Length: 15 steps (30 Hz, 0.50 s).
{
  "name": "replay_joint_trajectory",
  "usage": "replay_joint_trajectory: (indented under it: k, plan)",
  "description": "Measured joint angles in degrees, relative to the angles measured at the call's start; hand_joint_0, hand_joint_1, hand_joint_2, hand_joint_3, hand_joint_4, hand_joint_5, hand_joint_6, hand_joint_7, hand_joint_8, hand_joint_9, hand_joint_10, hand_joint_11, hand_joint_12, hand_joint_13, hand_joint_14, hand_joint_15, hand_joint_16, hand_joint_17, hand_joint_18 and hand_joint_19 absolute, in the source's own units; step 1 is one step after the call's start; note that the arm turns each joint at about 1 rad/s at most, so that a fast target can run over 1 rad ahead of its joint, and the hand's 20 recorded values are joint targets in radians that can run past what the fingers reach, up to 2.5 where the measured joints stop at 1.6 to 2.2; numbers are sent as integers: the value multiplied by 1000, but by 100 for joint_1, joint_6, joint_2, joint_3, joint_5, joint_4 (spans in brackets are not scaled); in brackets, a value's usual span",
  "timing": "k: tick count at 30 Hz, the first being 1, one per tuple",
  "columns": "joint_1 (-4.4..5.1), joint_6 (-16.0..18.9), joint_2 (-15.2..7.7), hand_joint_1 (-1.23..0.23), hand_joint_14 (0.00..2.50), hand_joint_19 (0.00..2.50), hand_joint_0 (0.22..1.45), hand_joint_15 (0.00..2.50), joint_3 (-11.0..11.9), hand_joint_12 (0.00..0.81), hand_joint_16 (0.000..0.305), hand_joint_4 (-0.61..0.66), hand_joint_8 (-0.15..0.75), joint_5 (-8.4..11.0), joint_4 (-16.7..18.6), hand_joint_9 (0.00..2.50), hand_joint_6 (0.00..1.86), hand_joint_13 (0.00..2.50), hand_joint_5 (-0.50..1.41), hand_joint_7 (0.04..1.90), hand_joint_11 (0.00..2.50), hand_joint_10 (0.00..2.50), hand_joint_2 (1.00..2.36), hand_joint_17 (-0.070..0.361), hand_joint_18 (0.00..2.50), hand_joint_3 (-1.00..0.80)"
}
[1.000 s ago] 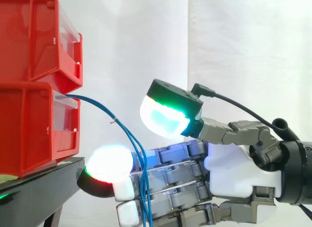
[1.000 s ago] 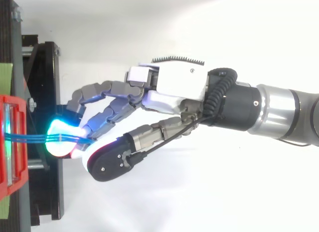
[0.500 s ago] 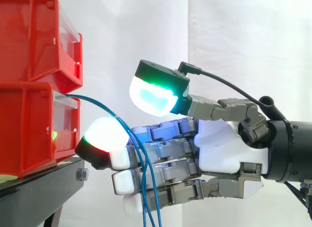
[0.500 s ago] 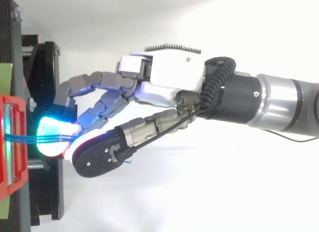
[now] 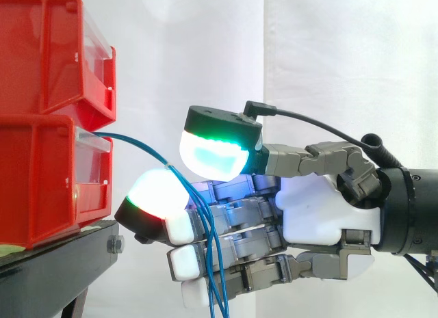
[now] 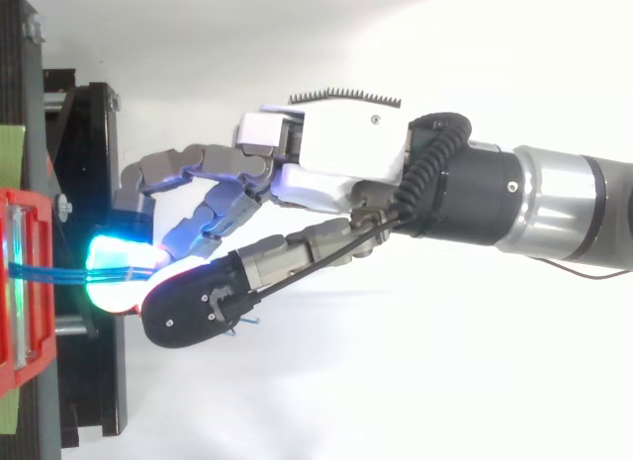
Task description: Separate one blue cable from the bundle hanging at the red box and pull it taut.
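since half a second ago the thumb (image 5: 215, 150) has dropped closer to the straight fingers (image 5: 226, 232), and the hand (image 5: 321, 215) has edged right, away from the lower red box (image 5: 41, 181) at the left of the frame. the blue cables (image 5: 137, 143) leave that box, arc right and fall across the fingers to the bottom edge. the hand probably sits there to trap a strand before drawing back. it looks nearly pressed together, thumb on the topmost finger, seemingly pinching the cables. whether one strand is singled out, i cannot tell.
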Motion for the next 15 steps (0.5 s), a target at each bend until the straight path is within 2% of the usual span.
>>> replay_joint_trajectory:
  k: [4, 8, 15]
  plan:
    - [14, -3, 0, -707, 18, 418, 728, 523, -1, 311, 25, 134, 286, 0, -58, 867, 574, 931, -152, 1162, 572, 16, 1019, 57, 703, -239]
    - [27, -4, 2, -737, 20, 419, 687, 539, -1, 315, 26, 156, 283, 0, -80, 869, 582, 944, -156, 1148, 590, 14, 1011, 58, 719, -359]
    - [35, -53, 76, -700, 19, 436, 659, 555, -2, 318, 26, 154, 296, -57, -181, 902, 653, 956, -162, 1064, 638, 17, 1008, 59, 726, -409]
